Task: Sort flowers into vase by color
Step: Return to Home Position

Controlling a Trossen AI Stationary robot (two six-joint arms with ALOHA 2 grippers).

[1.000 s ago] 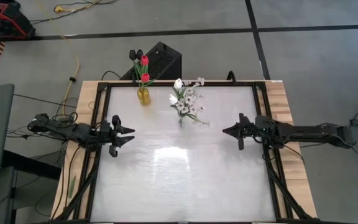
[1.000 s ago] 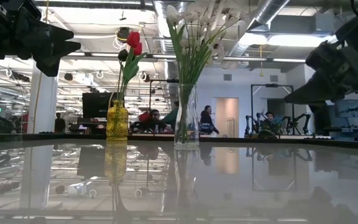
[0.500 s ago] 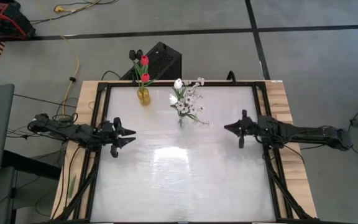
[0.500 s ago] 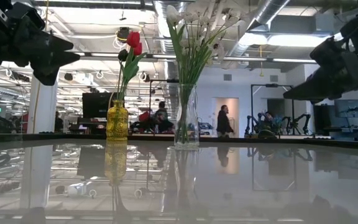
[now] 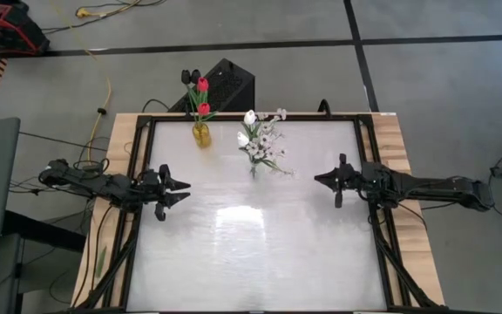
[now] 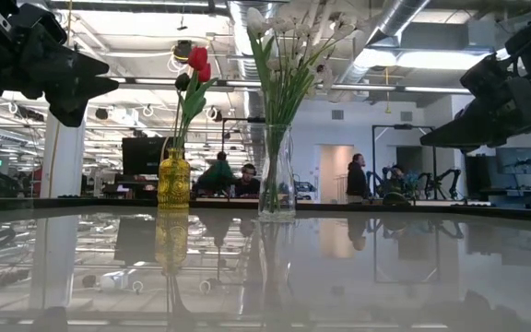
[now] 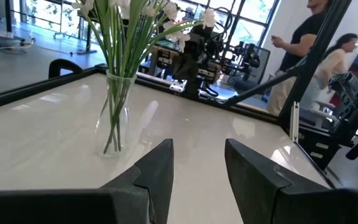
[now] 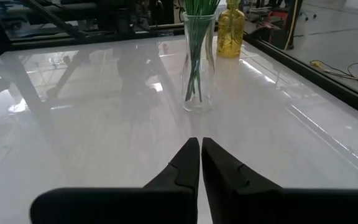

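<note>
White flowers stand upright in the glass vase, near the far edge of the table, between our grippers. We see the left gripper with fingers apart and the right gripper with fingers together, both well apart from it.

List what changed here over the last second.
The right gripper pulled back slightly toward its own side, and the left gripper dipped a little. Neither has moved in the last half second. Nothing was taken or let go. The yellow vase with red flowers and the clear vase with white flowers stayed put. People behind moved about.
</note>
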